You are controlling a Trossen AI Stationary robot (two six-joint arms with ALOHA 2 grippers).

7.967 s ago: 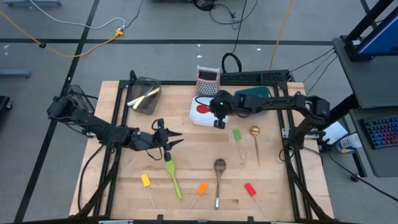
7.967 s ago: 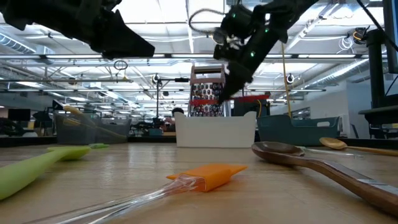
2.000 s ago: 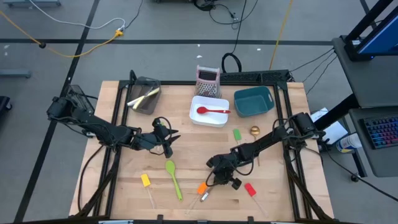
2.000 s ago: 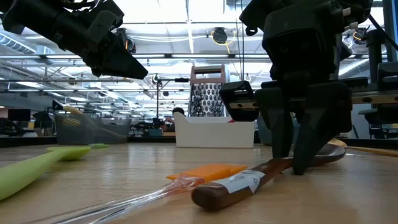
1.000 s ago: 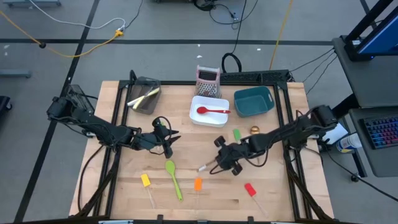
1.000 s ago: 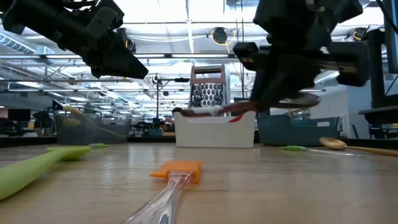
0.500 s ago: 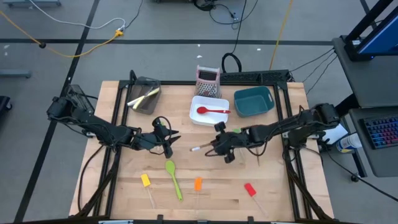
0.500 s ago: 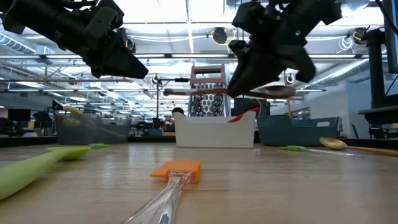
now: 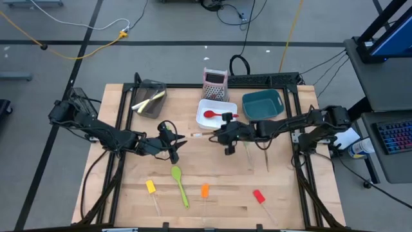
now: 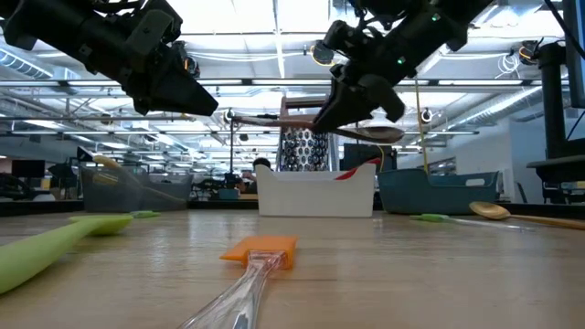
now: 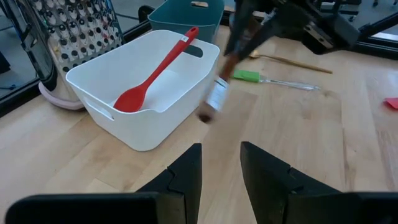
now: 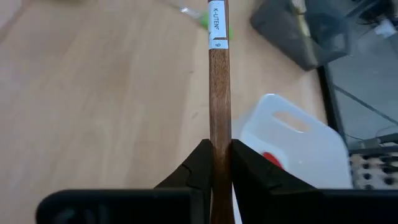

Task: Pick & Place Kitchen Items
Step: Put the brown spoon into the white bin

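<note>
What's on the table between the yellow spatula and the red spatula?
In the high view, the green spoon and the orange spatula lie between the yellow spatula and the red spatula.

The bowl of the wooden spoon (image 12: 218,93) is hidden below the right gripper (image 12: 217,163) in the right wrist view, and its labelled handle tip is cut off at twelve o'clock. In the left wrist view the same spoon is smeared by blur. The contents of the dark mesh bin (image 9: 149,98) are seen only as pale strips in the high view. The green spoon (image 10: 55,245) is cropped at nine o'clock in the low view.
</note>
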